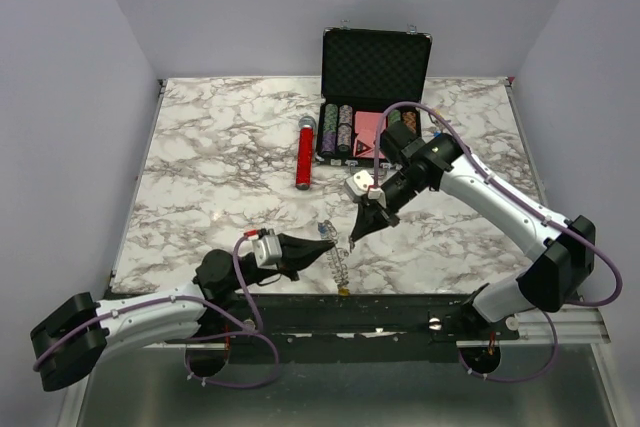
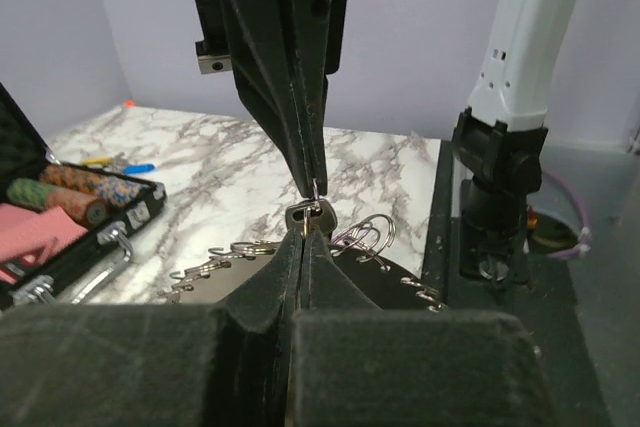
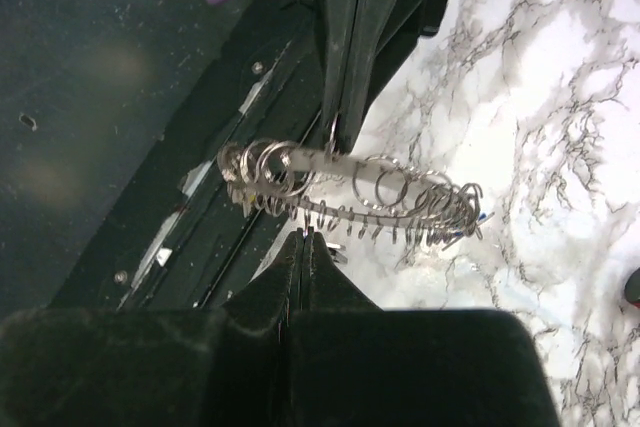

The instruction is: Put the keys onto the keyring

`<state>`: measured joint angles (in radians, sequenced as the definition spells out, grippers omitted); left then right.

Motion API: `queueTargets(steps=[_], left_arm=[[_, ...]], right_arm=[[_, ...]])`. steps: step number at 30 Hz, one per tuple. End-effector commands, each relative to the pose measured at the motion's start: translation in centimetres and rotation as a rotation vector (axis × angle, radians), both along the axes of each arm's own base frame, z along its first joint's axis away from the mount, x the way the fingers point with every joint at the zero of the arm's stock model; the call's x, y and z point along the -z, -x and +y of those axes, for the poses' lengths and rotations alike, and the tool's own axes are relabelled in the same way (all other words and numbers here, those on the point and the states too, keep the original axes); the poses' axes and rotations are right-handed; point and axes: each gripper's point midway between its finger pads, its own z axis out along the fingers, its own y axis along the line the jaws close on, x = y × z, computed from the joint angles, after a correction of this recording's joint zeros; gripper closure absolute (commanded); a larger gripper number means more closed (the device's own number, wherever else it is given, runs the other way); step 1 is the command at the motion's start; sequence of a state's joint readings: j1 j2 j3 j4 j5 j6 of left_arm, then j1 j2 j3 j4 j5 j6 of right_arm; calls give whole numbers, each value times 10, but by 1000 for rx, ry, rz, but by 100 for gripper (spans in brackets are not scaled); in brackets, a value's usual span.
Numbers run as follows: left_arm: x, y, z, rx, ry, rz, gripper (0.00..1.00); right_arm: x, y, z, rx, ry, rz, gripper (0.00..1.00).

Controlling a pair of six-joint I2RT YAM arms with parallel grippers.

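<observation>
- Clamping the keyring (image 3: 380,197) in the left pincer (image 1: 325,242), well nearward of the black case (image 1: 375,57).
- Pinching a key (image 2: 305,215) in the right pincer (image 1: 355,235), same spot.
- Seemingly threading; next requiring careful eye-to-ring alignment.

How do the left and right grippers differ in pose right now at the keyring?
The left gripper reaches in low and nearly level; the right gripper points somewhat down. The left gripper comes in from the left, the right gripper from the far right. Shared: both have their jaws shut, tips nearly meeting by the keyring at a small silver key; which one holds it I cannot tell.
</observation>
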<state>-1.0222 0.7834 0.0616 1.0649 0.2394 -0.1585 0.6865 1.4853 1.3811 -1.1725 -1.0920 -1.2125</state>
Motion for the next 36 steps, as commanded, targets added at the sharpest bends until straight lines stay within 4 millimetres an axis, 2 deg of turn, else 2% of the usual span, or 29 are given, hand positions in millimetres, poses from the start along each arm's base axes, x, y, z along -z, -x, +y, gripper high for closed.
queueTargets(steps=[1, 6, 8, 11, 14, 20, 24, 33, 36], left_arm=[[5, 13, 4, 32, -105, -243, 100], [3, 11, 9, 3, -152, -309, 100], [2, 9, 11, -15, -143, -324, 100], [3, 7, 13, -34, -138, -343, 100], [1, 4, 15, -57, -131, -366, 100], [0, -8, 21, -143, -142, -419, 100], [1, -9, 20, -147, -132, -429, 100], [-1, -6, 17, -131, -119, -438, 100], [-3, -6, 18, -133, -111, -434, 100]], right_arm=[[9, 9, -20, -106, 59, -98, 99], [6, -11, -28, -78, 163, -179, 100], [-1, -17, -27, -92, 139, -245, 99], [-12, -17, -18, -63, 92, -224, 99], [-10, -12, -16, -41, 34, -246, 99], [-17, -24, -5, 126, -37, -317, 100], [-24, -32, 8, 204, -104, -399, 100], [-22, -26, 22, 205, -148, -458, 99], [-14, -22, 22, 185, -140, -465, 99]])
